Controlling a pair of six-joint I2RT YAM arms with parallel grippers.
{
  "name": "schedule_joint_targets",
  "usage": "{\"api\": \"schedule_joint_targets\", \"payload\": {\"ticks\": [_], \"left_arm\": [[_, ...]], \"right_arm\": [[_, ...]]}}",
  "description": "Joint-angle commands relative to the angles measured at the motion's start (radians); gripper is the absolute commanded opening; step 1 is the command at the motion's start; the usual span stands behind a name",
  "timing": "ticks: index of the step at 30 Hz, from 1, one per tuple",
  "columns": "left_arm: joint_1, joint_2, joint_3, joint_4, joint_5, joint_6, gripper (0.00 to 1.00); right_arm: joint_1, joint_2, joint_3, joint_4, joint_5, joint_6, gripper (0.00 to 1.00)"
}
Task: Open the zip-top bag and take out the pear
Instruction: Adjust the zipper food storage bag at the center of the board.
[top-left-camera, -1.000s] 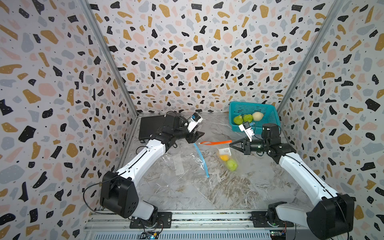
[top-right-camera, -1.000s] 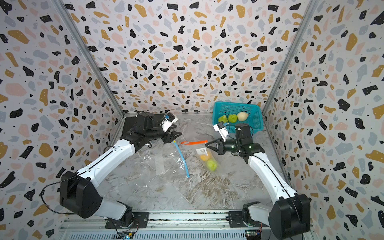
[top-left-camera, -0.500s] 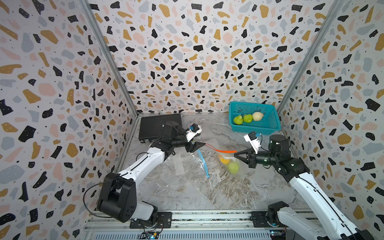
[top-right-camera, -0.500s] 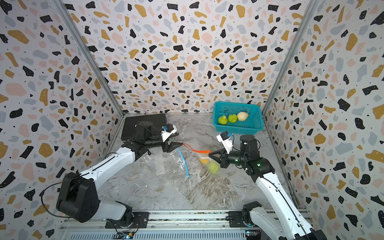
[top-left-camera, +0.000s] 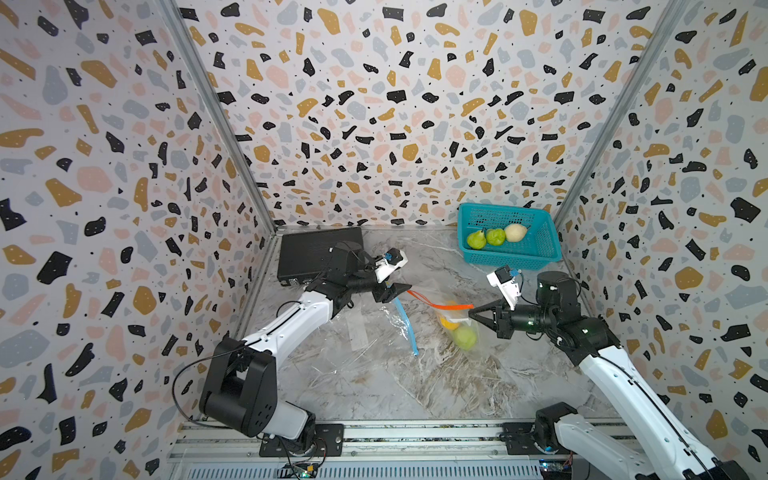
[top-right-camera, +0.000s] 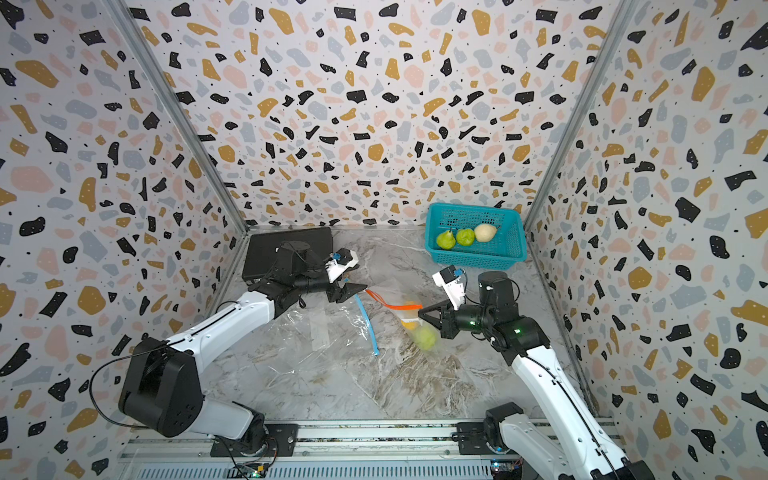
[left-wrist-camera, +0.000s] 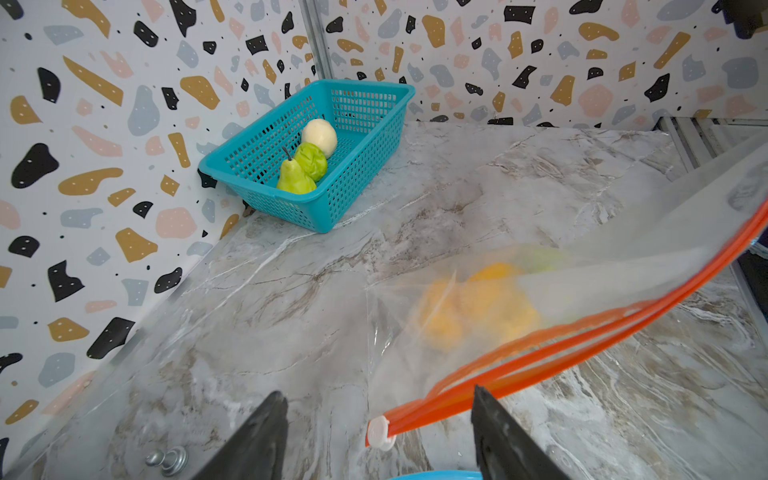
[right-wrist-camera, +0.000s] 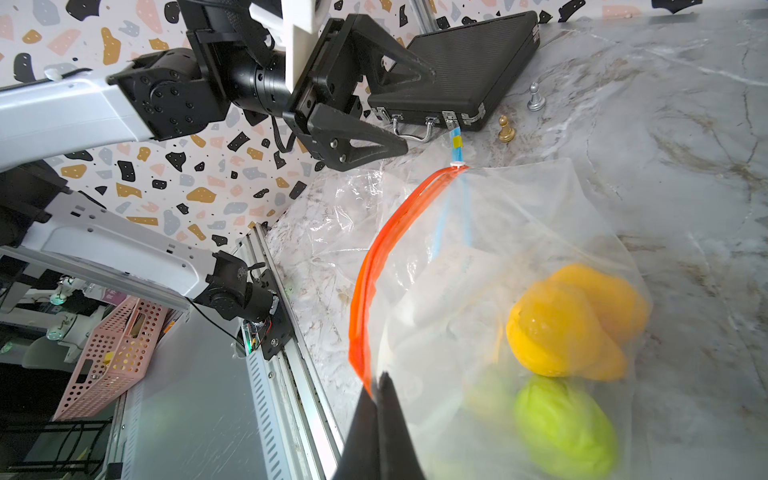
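Note:
The clear zip-top bag (top-left-camera: 455, 328) hangs between my two grippers, its orange zip (top-left-camera: 440, 305) slack and its lips parted. Inside lie two yellow fruits (right-wrist-camera: 569, 324) and a green fruit (right-wrist-camera: 561, 424); blur hides which is the pear. My right gripper (top-left-camera: 471, 313) (right-wrist-camera: 380, 376) is shut on the bag's corner at one end of the zip. My left gripper (top-left-camera: 401, 291) (left-wrist-camera: 378, 392) stands open at the other end. The white slider (left-wrist-camera: 380, 432) sits between its fingers, touching neither.
A teal basket (top-left-camera: 540, 253) with three fruits stands at the back right corner. A black case (top-left-camera: 311, 253) lies at the back left. A second clear bag with a blue zip (top-left-camera: 406, 328) lies flat mid-table. Two small chess pieces (right-wrist-camera: 506, 129) stand near the case.
My left gripper has come down and forward to the slider end of the orange zip and opened slightly. The right gripper has drawn the bag's corner a little back and right.

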Motion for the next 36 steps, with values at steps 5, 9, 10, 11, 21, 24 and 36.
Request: {"api": "schedule_joint_targets", "payload": {"ticks": [5,9,10,11,21,24,36], "left_arm": [[-0.059,0.049,0.087,-0.107,-0.036,0.117,0.69],[-0.073,0.065,0.099,-0.139,-0.039,0.141,0.69],[-0.074,0.066,0.099,-0.149,-0.032,0.147,0.68],[-0.074,0.064,0.095,-0.157,-0.032,0.153,0.68],[-0.079,0.043,0.049,-0.130,-0.073,0.154,0.67],[-0.079,0.032,0.050,-0.145,-0.074,0.162,0.67],[-0.078,-0.005,0.051,-0.177,-0.085,0.184,0.67]], "right_arm": [[0.008,-0.002,0.028,-0.023,0.003,-0.015,0.00],[0.008,0.002,0.031,-0.026,0.005,-0.015,0.00],[0.008,0.002,0.031,-0.027,0.002,-0.015,0.00],[0.008,0.003,0.031,-0.026,0.002,-0.015,0.00],[0.008,0.004,0.034,-0.027,0.005,-0.014,0.00],[0.008,0.007,0.034,-0.024,0.003,-0.012,0.00],[0.008,0.009,0.031,-0.019,-0.009,-0.009,0.00]]}}
